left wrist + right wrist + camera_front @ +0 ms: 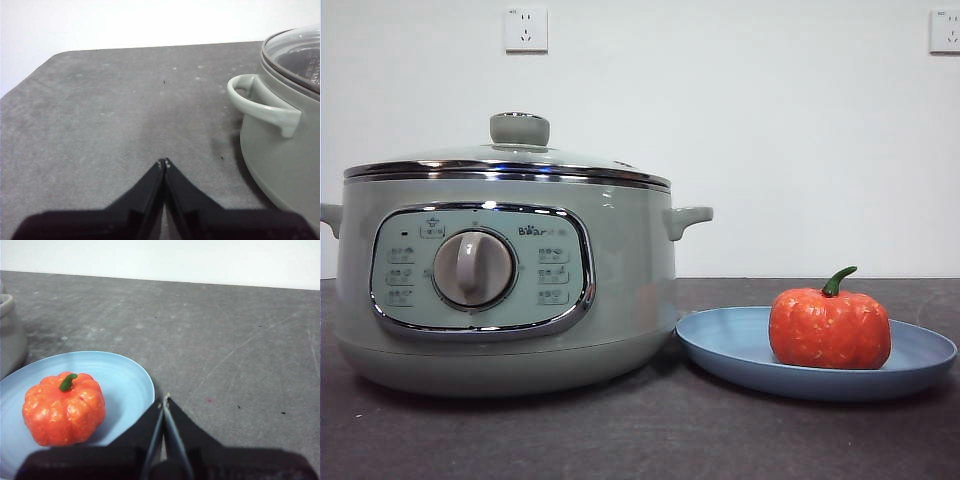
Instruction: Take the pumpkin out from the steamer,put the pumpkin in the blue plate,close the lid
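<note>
This looks like a robot test bench in a lab or plain room, not a lived-in kitchen. A bare white wall [740,150] carries 2 sockets [525,29], nothing plugged in. The table [115,110] is a dark grey, scuffed, speckled slab with a rounded corner ahead of the left jaws. The props are staged: a steamer [500,290] with its lid [510,160] on, and a toy pumpkin [64,409] on a blue plate [125,375] just beside the right jaws. Black gripper jaws frame both wrist views.
</note>
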